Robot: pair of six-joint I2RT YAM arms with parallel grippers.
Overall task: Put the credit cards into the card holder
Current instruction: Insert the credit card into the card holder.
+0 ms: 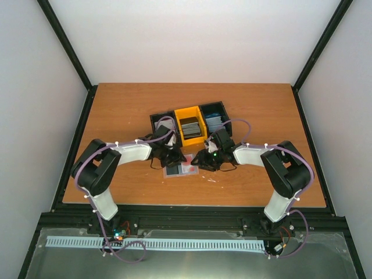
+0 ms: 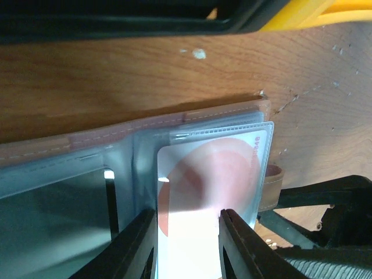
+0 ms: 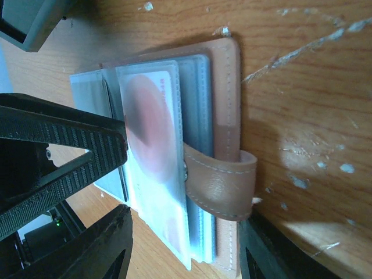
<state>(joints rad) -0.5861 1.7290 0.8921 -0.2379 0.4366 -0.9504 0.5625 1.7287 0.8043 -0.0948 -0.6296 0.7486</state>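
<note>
Jaws of the left gripper point(image 2: 186, 214) stand partly apart, touching the red-blotched white card point(image 2: 215, 168) (partly inside the open card holder's point(image 3: 224, 81) right sleeve, mid-table). Right gripper point(image 3: 186, 215), jaws wide, straddles the holder's strap point(image 3: 224, 186).

The left arm point(image 1: 125, 152) and right arm point(image 1: 256, 154) each bend at a raised elbow and reach inward with wrists low, so their tips nearly meet at the centre. The left gripper point(image 2: 186, 216) has its jaws partly apart. The right gripper point(image 3: 186, 238) has its jaws spread wider.
</note>
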